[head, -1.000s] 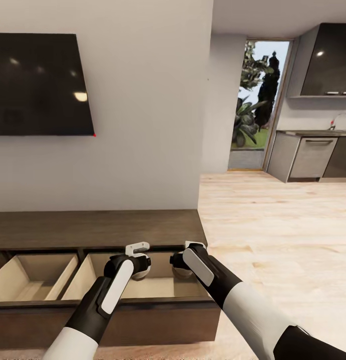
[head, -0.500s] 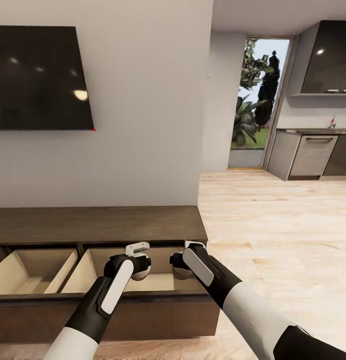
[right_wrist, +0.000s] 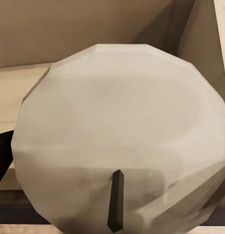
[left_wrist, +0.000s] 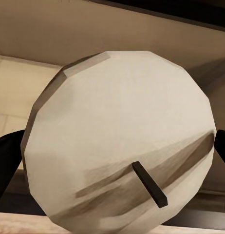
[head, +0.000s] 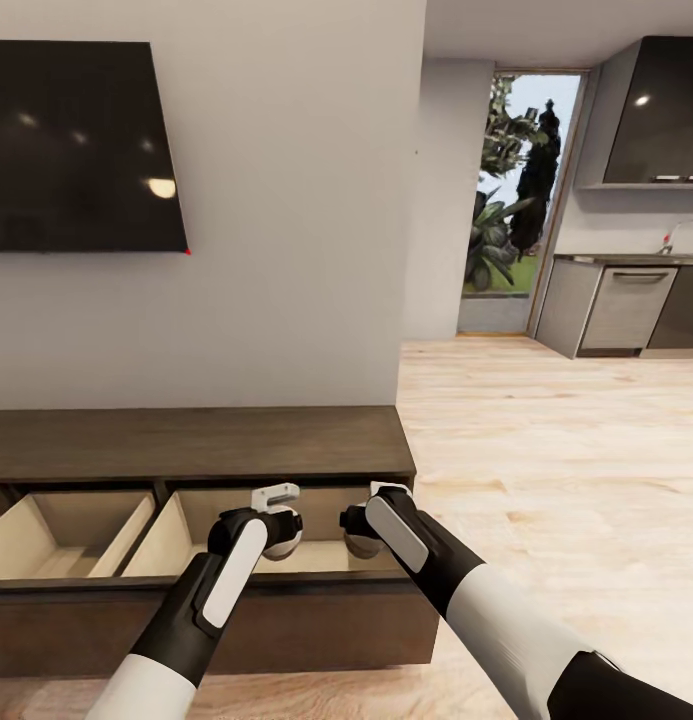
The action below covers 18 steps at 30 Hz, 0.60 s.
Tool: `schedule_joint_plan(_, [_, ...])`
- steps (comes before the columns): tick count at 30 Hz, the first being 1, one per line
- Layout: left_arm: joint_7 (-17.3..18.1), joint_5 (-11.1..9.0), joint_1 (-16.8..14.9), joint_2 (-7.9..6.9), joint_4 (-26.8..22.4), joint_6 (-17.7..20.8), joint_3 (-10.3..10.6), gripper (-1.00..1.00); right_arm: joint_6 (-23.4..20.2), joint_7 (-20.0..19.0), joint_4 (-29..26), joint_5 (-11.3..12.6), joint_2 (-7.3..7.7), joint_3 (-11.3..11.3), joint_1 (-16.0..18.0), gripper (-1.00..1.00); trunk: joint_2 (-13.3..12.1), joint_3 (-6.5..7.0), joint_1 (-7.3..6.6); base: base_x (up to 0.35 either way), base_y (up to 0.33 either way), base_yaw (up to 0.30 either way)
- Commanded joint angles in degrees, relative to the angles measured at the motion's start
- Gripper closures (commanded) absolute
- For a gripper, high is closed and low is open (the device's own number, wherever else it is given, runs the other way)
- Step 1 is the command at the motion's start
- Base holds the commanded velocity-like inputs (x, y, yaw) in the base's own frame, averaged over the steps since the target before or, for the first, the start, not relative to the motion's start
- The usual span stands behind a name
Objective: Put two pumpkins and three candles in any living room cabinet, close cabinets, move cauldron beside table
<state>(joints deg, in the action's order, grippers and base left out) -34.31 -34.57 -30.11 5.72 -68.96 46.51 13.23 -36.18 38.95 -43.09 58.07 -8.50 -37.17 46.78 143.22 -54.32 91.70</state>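
Left hand (head: pixel 277 522): clamped on a candle (left_wrist: pixel 120 156) — beige faceted cylinder with a dark wick, black fingers (left_wrist: pixel 6 163) at either side of it in the left wrist view.
Right hand (head: pixel 364 520): likewise closed round a second candle (right_wrist: pixel 120 141), wick pointing toward the camera.
Position: both hands held side by side over the right-hand open drawer (head: pixel 316 565) of the cabinet (head: pixel 186 445), candles above its pale interior.
Neighbouring drawer (head: pixel 66 540): also pulled out, just beside the first.
Step in hand: judged to be lowering and releasing both candles into the drawer.
Progress: pumpkins, third candle and cauldron not seen; drawers not yet shut.
Risk — release height: dropped from above, a stubby cylinder could bounce or roll.
Risk — front edge: hands sit near the drawer's front panel; a candle let go too far forward could tip onto the floor (head: pixel 546 450).
Risk — crowding: hands close together, so opening both at once could knock one candle with the other.
Surroundings: television (head: pixel 81 145) on the wall above.
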Motion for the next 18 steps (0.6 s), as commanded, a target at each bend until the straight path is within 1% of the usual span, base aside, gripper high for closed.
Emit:
schedule_joint_plan(1, [-0.6,-0.6,0.0,-0.01,-0.1,0.1,0.1,1.0,0.0,0.5,-0.1,0.5,0.04,-0.2,0.1,1.0,0.0,-0.06,-0.01,0.0,0.0,0.0])
schedule_joint_plan(6, [-0.6,-0.6,0.0,-0.01,-0.2,0.1,0.1,1.0,0.0,0.5,-0.1,0.4,0.04,-0.2,0.1,1.0,0.0,-0.06,-0.01,0.007,0.0,0.0])
schedule_joint_plan(9, [-0.6,-0.6,0.0,-0.01,-0.1,0.1,0.1,1.0,0.0,0.5,-0.1,0.4,0.03,-0.2,0.1,1.0,0.0,-0.06,-0.01,0.172,0.0,0.0])
schedule_joint_plan(13, [-0.6,-0.6,0.0,-0.01,-0.2,0.1,0.1,1.0,0.0,0.5,-0.1,0.4,0.0,-0.2,0.1,1.0,0.0,-0.06,-0.01,0.073,0.0,0.0])
schedule_joint_plan(18, [-0.6,-0.6,0.0,-0.01,-0.2,0.2,0.2,1.0,0.0,0.5,-0.1,0.3,-0.01,-0.2,0.1,1.0,0.0,-0.06,-0.01,0.148,0.0,0.0])
